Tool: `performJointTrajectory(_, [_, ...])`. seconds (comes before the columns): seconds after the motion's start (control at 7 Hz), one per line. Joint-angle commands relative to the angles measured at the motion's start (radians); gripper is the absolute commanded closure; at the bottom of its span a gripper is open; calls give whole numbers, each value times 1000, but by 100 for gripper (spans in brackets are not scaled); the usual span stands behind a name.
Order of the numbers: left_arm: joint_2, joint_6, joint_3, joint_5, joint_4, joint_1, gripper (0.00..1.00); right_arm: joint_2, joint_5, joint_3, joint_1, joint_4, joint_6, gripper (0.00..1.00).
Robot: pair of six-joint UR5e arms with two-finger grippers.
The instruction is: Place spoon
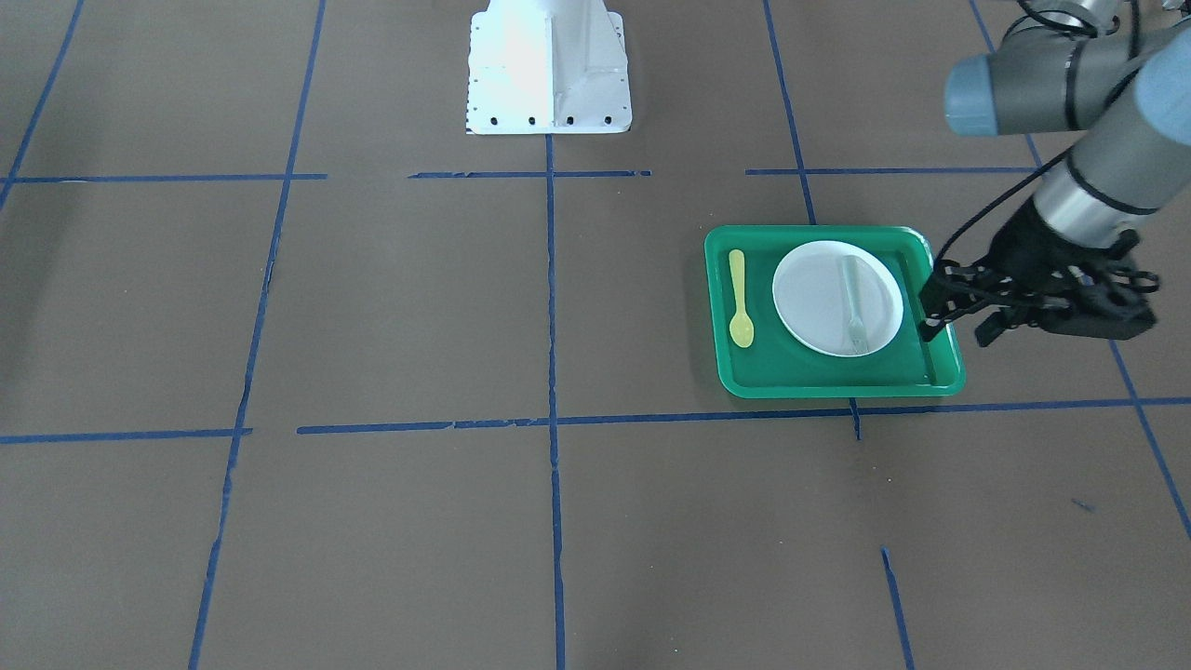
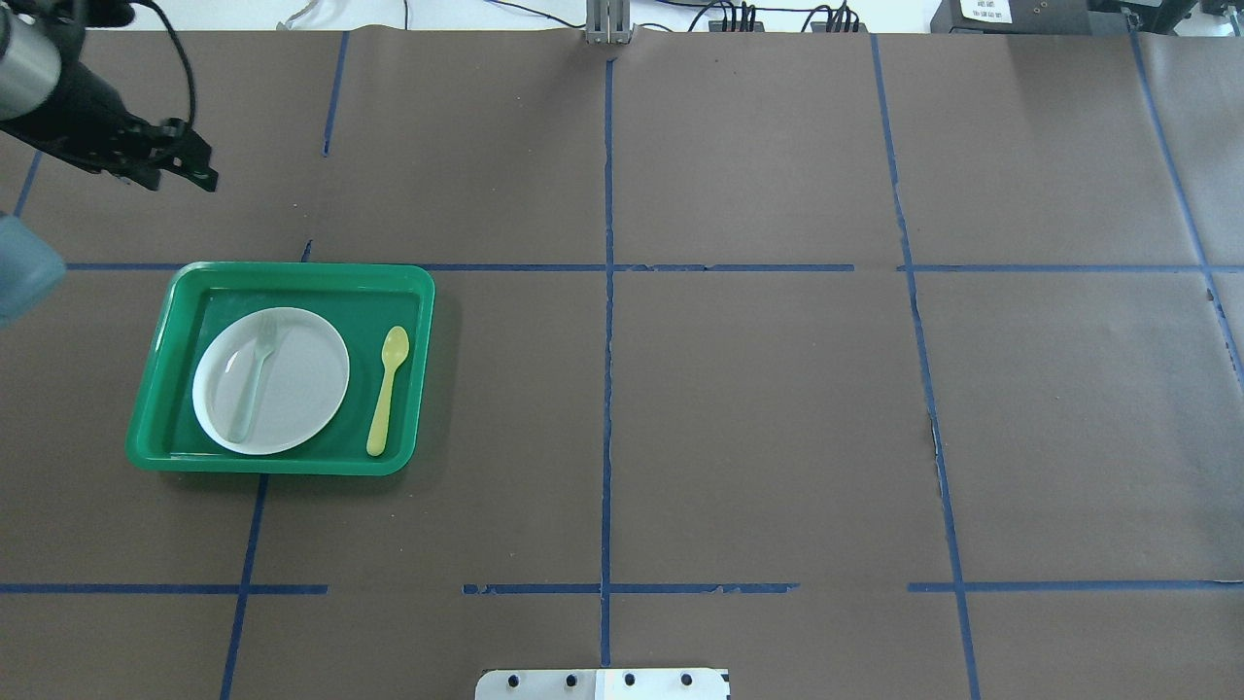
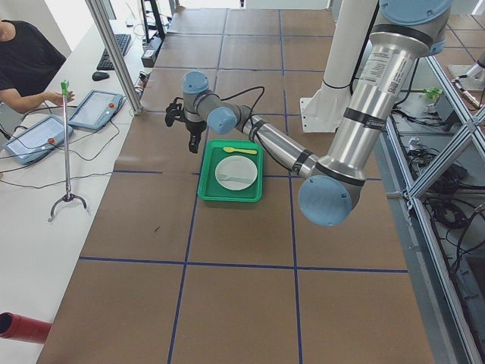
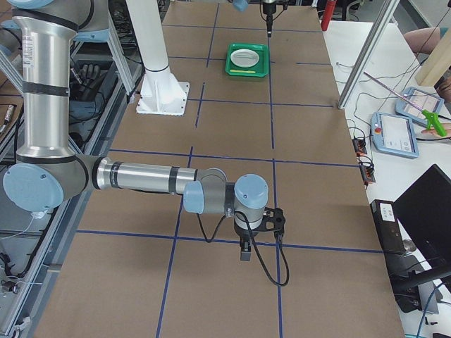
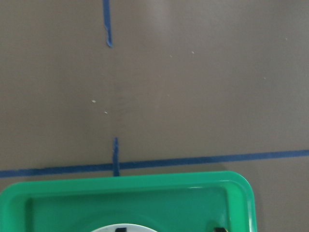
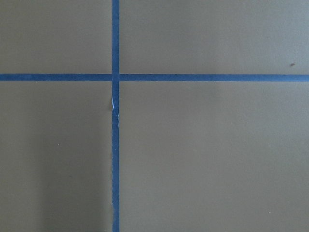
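The yellow plastic spoon (image 2: 387, 391) lies flat in the green plastic tray (image 2: 292, 271), bowl toward twelve in the overhead view. It sits just beside the round white plate (image 2: 306, 374), at its three o'clock. A pale translucent fork (image 2: 255, 379) rests on that plate. The left gripper (image 1: 956, 332) hangs at the tray's eleven o'clock, fingers spread, holding nothing. The right gripper (image 4: 244, 253) is well apart; its fingers cannot be made out.

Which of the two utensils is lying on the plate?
The pale fork; the yellow spoon lies beside the plate on the green tray.
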Motion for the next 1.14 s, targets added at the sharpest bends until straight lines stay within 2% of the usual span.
performJointTrajectory(0.0, [151, 365, 25, -15, 7, -180, 27, 0, 0, -2, 0, 0, 0, 0])
performJointTrajectory(0.29, [172, 559, 181, -44, 4, -374, 27, 0, 0, -2, 0, 0, 0, 0])
performJointTrajectory(0.43, [170, 677, 273, -93, 8, -462, 27, 1, 0, 0, 0, 0, 0, 0])
performJointTrajectory(0.57, [170, 811, 341, -91, 37, -523, 27, 1, -1, 0, 0, 0, 0, 0])
performJointTrajectory(0.71, [178, 817, 366, -91, 48, -524, 14, 0, -1, -2, 0, 0, 0, 0])
performJointTrajectory(0.86, [252, 741, 272, -97, 66, -524, 0, 1, -1, -2, 0, 0, 0, 0])
performJointTrajectory(1.0, [274, 713, 218, -95, 77, -516, 0, 1, 0, 0, 0, 0, 0, 0])
